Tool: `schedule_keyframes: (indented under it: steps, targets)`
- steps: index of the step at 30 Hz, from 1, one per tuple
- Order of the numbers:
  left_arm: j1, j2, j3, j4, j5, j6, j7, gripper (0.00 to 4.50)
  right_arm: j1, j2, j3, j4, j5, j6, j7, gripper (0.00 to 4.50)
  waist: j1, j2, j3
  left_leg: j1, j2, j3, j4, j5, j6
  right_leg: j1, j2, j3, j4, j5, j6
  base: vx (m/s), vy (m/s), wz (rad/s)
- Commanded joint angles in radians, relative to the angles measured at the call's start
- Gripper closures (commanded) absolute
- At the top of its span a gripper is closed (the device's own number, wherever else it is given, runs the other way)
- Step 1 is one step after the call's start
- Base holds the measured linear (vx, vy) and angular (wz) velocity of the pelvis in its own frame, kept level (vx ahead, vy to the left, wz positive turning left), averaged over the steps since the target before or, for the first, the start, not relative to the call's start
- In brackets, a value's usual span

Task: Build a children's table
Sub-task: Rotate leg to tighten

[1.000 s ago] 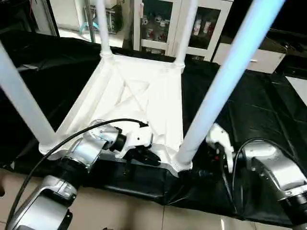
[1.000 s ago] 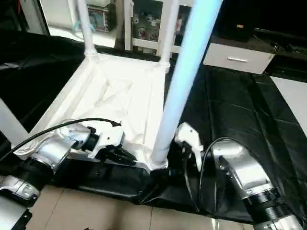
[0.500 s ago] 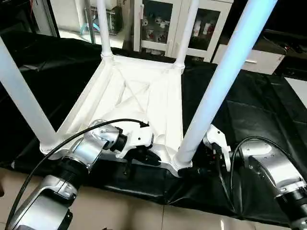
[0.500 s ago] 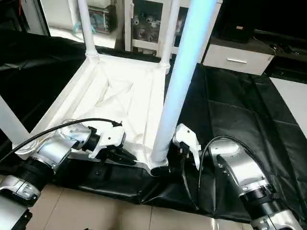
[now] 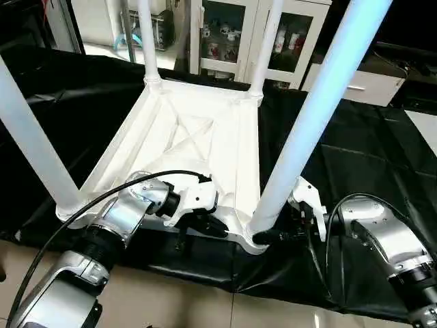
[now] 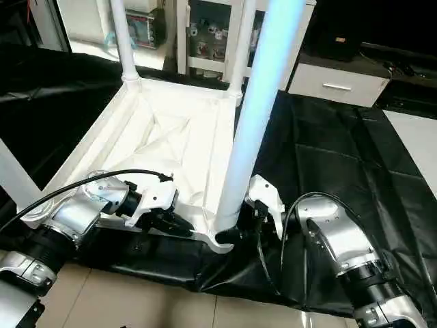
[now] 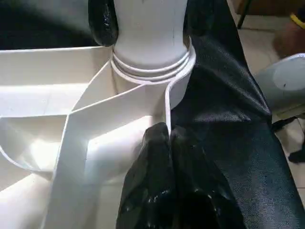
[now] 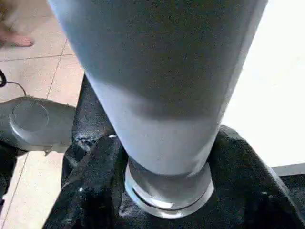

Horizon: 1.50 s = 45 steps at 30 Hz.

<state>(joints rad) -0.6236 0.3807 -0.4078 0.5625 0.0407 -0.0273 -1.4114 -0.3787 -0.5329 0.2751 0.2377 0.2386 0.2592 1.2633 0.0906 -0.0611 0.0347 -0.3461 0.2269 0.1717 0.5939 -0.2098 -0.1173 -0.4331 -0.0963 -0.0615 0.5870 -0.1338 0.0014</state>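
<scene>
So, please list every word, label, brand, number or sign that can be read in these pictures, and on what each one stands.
None can be read.
White plastic tabletop and its white tube legs: no print visible.
Packages behind the glass doors of the white cabinet: markings too small and blurred to read.
Black sheet and silver forearms: no lettering visible.

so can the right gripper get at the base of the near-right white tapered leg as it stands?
Probably yes. The right gripper already sits at the base of that white tapered leg, a finger on either side just above its corner socket, with nothing between.
</scene>
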Motion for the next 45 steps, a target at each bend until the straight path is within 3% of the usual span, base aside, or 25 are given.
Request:
schedule_keyframes:
  steps: [1, 7, 11, 12, 16, 18, 19, 20, 21, 22, 23, 24, 25, 26, 27, 28, 29, 30, 32, 33, 36, 37, 39, 42, 45]
  targets:
    - [0.025, -0.013, -0.052, 0.019, 0.034, 0.01, -0.007, 4.5, 0.005, 0.0, 0.035, 0.008, -0.015, -0.006, 0.03, 2.33, -0.006, 0.016, -0.06, -0.001, -0.001, 0.015, -0.074, -0.194, 0.035, 0.068, -0.025, 0.027, -0.042, -0.162, -0.241, 0.0, 0.0, 0.0]
    - [0.006, -0.037, -0.034, 0.067, 0.038, -0.003, 0.046, 4.5, -0.004, 0.045, 0.008, 0.062, -0.065, -0.036, -0.101, 2.48, -0.007, 0.008, -0.055, -0.004, -0.004, 0.016, -0.075, -0.229, 0.035, 0.064, -0.025, 0.027, -0.052, -0.246, -0.219, 0.0, 0.0, 0.0]
    - [-0.028, -0.079, 0.003, 0.132, 0.041, 0.008, 0.151, 4.5, -0.021, 0.122, -0.058, 0.118, -0.056, -0.001, -0.265, 2.54, -0.024, 0.008, -0.034, 0.027, -0.014, 0.005, -0.075, -0.441, 0.002, 0.037, -0.025, 0.008, -0.107, -0.665, -0.081, 0.0, 0.0, 0.0]
    - [-0.029, -0.08, 0.004, 0.133, 0.041, 0.009, 0.155, 4.5, -0.021, 0.124, -0.061, 0.119, -0.054, 0.002, -0.269, 2.54, -0.031, 0.006, -0.04, 0.026, -0.017, -0.004, -0.074, -0.44, -0.002, 0.045, -0.03, -0.002, -0.115, -0.718, -0.041, -0.06, -0.011, -0.02]
    - [-0.066, -0.135, 0.034, 0.188, 0.045, 0.024, 0.265, 4.5, -0.027, 0.204, -0.126, 0.142, -0.031, 0.066, -0.416, 2.55, -0.062, 0.027, -0.041, 0.014, -0.012, -0.019, -0.084, -0.45, 0.001, 0.06, -0.028, -0.029, -0.135, -0.68, -0.027, -0.07, 0.018, -0.09]
    - [-0.095, -0.197, 0.056, 0.236, 0.05, 0.075, 0.383, 4.5, -0.042, 0.264, -0.16, 0.184, -0.059, 0.086, -0.566, 2.56, -0.092, 0.03, -0.036, 0.006, 0.0, -0.037, -0.098, -0.519, 0.01, 0.085, -0.028, -0.067, -0.143, -0.63, -0.031, -0.057, 0.043, -0.12]
    - [-0.095, -0.197, 0.056, 0.236, 0.05, 0.075, 0.383, 4.5, -0.042, 0.264, -0.16, 0.184, -0.059, 0.086, -0.566, 2.56, -0.092, 0.03, -0.036, 0.006, 0.0, -0.037, -0.098, -0.519, 0.01, 0.085, -0.028, -0.067, -0.143, -0.63, -0.031, -0.059, 0.057, -0.16]
    - [-0.111, -0.222, 0.064, 0.263, 0.064, 0.092, 0.451, 4.5, -0.051, 0.294, -0.177, 0.203, -0.071, 0.092, -0.637, 2.56, -0.107, 0.042, -0.029, 0.01, 0.015, -0.049, -0.112, -0.608, 0.019, 0.101, -0.024, -0.098, -0.149, -0.605, -0.013, -0.059, 0.057, -0.16]
    - [-0.133, -0.252, 0.078, 0.297, 0.077, 0.12, 0.536, 4.5, -0.063, 0.334, -0.196, 0.228, -0.077, 0.093, -0.715, 2.56, -0.109, 0.047, -0.024, 0.008, 0.03, -0.056, -0.128, -0.666, 0.018, 0.114, -0.023, -0.105, -0.131, -0.559, -0.023, -0.052, 0.011, -0.06]
    - [-0.145, -0.269, 0.089, 0.314, 0.082, 0.137, 0.58, 4.5, -0.069, 0.355, -0.206, 0.239, -0.077, 0.093, -0.752, 2.56, -0.094, 0.062, -0.017, -0.036, 0.075, -0.068, -0.185, -0.775, 0.014, 0.161, -0.033, -0.065, 0.01, -0.355, -0.066, -0.046, -0.051, 0.11]
    - [-0.151, -0.277, 0.095, 0.323, 0.083, 0.14, 0.602, 4.5, -0.072, 0.368, -0.213, 0.246, -0.077, 0.092, -0.777, 2.56, -0.065, 0.042, -0.008, -0.014, 0.08, -0.035, -0.211, -0.811, 0.027, 0.128, -0.021, -0.026, 0.056, -0.248, -0.079, -0.046, -0.051, 0.11]
    - [-0.181, -0.297, 0.105, 0.366, 0.102, 0.135, 0.702, 4.5, -0.096, 0.434, -0.25, 0.285, -0.081, 0.075, -0.91, 2.56, -0.071, -0.006, -0.005, 0.075, -0.023, -0.013, -0.075, -0.642, -0.001, 0.011, -0.042, -0.026, -0.12, -0.745, -0.016, 0.041, -0.079, 0.21]
    - [-0.19, -0.302, 0.106, 0.379, 0.111, 0.132, 0.733, 4.5, -0.104, 0.454, -0.262, 0.298, -0.083, 0.069, -0.953, 2.56, -0.071, -0.006, -0.005, 0.075, -0.023, -0.013, -0.075, -0.642, -0.001, 0.011, -0.042, -0.026, -0.12, -0.745, -0.016, 0.045, -0.072, -0.08]
    - [-0.2, -0.305, 0.103, 0.396, 0.125, 0.124, 0.769, 4.5, -0.115, 0.479, -0.274, 0.314, -0.086, 0.06, -1.002, 2.56, -0.076, -0.024, -0.032, 0.045, -0.064, -0.012, 0.036, -0.274, 0.003, 0.025, -0.104, -0.056, -0.174, -1.112, 0.067, 0.045, -0.072, -0.08]
    - [-0.209, -0.307, 0.103, 0.412, 0.134, 0.117, 0.797, 4.5, -0.128, 0.504, -0.28, 0.328, -0.087, 0.054, -1.035, 2.56, -0.067, 0.011, -0.04, -0.045, -0.021, -0.043, -0.056, -0.238, -0.005, 0.113, -0.098, -0.058, -0.117, -0.886, 0.046, 0.051, 0.002, -0.45]
    - [-0.212, -0.31, 0.106, 0.42, 0.134, 0.114, 0.806, 4.5, -0.134, 0.514, -0.281, 0.333, -0.088, 0.053, -1.044, 2.56, -0.066, 0.029, -0.052, -0.035, -0.007, -0.052, -0.074, -0.249, -0.026, 0.106, -0.081, -0.059, -0.107, -0.653, 0.007, 0.072, 0.044, -0.36]
    - [-0.214, -0.309, 0.104, 0.424, 0.137, 0.106, 0.806, 4.5, -0.141, 0.52, -0.273, 0.334, -0.092, 0.046, -1.037, 2.56, -0.066, 0.029, -0.052, -0.035, -0.007, -0.052, -0.074, -0.249, -0.026, 0.106, -0.081, -0.059, -0.107, -0.653, 0.007, 0.072, 0.044, -0.36]
    - [-0.216, -0.308, 0.101, 0.428, 0.14, 0.099, 0.806, 4.5, -0.147, 0.525, -0.265, 0.335, -0.096, 0.04, -1.03, 2.56, -0.054, 0.028, -0.049, -0.019, -0.006, -0.039, -0.082, -0.217, -0.02, 0.089, -0.066, -0.051, -0.096, -0.412, -0.089, 0.0, 0.0, 0.0]
    - [-0.219, -0.304, 0.09, 0.437, 0.151, 0.076, 0.79, 4.5, -0.154, 0.53, -0.263, 0.33, -0.101, 0.03, -1.021, 2.57, -0.058, 0.024, -0.037, -0.013, -0.01, -0.027, -0.086, -0.284, -0.006, 0.079, -0.056, -0.05, -0.099, -0.465, -0.117, 0.0, 0.0, 0.0]
    - [-0.218, -0.3, 0.086, 0.438, 0.157, 0.066, 0.785, 4.5, -0.154, 0.529, -0.263, 0.322, -0.1, 0.02, -1.009, 2.57, -0.059, 0.03, -0.036, -0.007, -0.014, -0.027, -0.084, -0.332, 0.0, 0.075, -0.055, -0.049, -0.106, -0.53, -0.102, 0.0, 0.0, 0.0]
    - [-0.222, -0.289, 0.077, 0.458, 0.168, 0.025, 0.771, 4.5, -0.138, 0.505, -0.267, 0.258, -0.086, 0.001, -0.957, 2.57, -0.06, 0.026, -0.041, -0.01, -0.009, -0.027, -0.087, -0.321, 0.014, 0.077, -0.055, -0.044, -0.106, -0.495, -0.102, 0.0, 0.0, 0.0]
    - [-0.223, -0.287, 0.075, 0.459, 0.17, 0.019, 0.767, 4.5, -0.134, 0.5, -0.267, 0.248, -0.08, 0.001, -0.944, 2.22, -0.06, 0.026, -0.041, -0.01, -0.009, -0.027, -0.087, -0.321, 0.014, 0.077, -0.055, -0.044, -0.106, -0.495, -0.102, 0.0, 0.0, 0.0]
    - [-0.225, -0.279, 0.067, 0.467, 0.171, -0.012, 0.741, 4.5, -0.121, 0.48, -0.265, 0.21, -0.07, -0.007, -0.914, 1.87, -0.049, 0.025, -0.047, -0.007, -0.004, -0.02, -0.085, -0.254, 0.028, 0.078, -0.054, -0.032, -0.086, -0.363, -0.151, 0.0, 0.0, 0.0]
    - [-0.21, -0.251, 0.064, 0.454, 0.169, -0.038, 0.702, 4.5, -0.068, 0.429, -0.273, 0.093, -0.036, 0.033, -0.852, 1.7, -0.046, 0.019, -0.048, -0.007, -0.002, -0.014, -0.084, -0.217, 0.049, 0.081, -0.052, -0.026, -0.077, -0.312, -0.173, 0.0, 0.0, 0.0]
    - [-0.196, -0.229, 0.047, 0.465, 0.179, -0.1, 0.658, 4.5, -0.009, 0.332, -0.229, -0.023, -0.037, 0.097, -0.751, 1.41, -0.042, 0.016, -0.056, -0.02, -0.005, -0.014, -0.079, -0.08, 0.07, 0.098, -0.045, -0.015, -0.055, -0.175, -0.187, 0.0, 0.0, 0.0]
